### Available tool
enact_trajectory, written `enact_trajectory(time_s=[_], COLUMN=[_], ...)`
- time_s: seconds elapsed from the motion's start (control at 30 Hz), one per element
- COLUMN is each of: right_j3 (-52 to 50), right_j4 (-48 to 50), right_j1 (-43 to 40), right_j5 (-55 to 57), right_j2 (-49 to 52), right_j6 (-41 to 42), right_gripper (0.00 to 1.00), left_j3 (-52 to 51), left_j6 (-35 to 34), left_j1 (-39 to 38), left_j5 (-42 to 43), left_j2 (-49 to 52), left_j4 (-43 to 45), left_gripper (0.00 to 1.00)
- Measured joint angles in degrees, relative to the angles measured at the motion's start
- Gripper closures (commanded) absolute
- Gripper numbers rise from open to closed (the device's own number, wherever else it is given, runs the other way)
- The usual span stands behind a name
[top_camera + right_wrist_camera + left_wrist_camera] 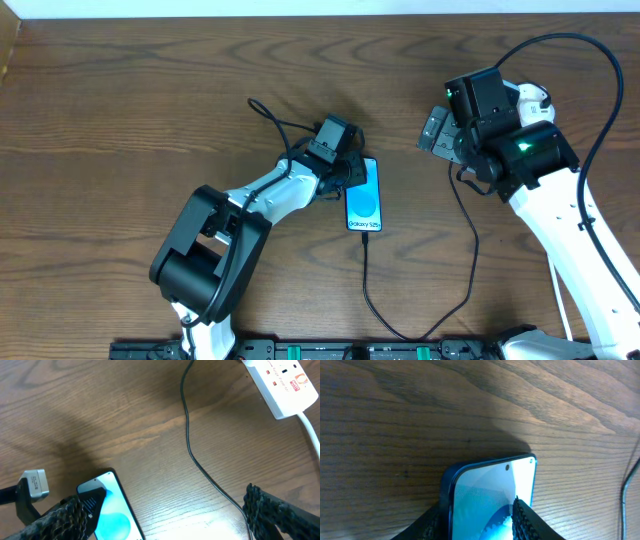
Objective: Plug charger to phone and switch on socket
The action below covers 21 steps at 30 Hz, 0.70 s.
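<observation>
Reaching over the top end of the phone (364,195) with the left gripper (477,515), part open; fingers too close together to span its width. Lying flat on the table (120,100), screen up, with the charger (366,270) meeting its bottom edge, seemingly plugged in. Holding the right gripper (165,505) wide apart and empty, well short of the socket (280,382). Best now: lift left straight up without dragging the plug, swing right across clear of the cable, then press a switch squarely with a single fingertip.
</observation>
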Motion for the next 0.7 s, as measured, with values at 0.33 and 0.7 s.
enact_trajectory(time_s=[0.33,0.7], right_j3=[0.0,0.0], right_j4=[0.0,0.0], right_j1=[0.0,0.0], right_j5=[0.0,0.0], right_j2=[0.0,0.0], right_j6=[0.0,0.0], right_gripper=[0.01,0.01], left_j3=[0.0,0.0], left_j6=[0.9,4.8], left_j1=[0.0,2.4], left_j5=[-2.7,-4.7], left_j2=[-0.4,-0.5], left_j4=[-0.8,-1.2], left_gripper=[0.55,0.55])
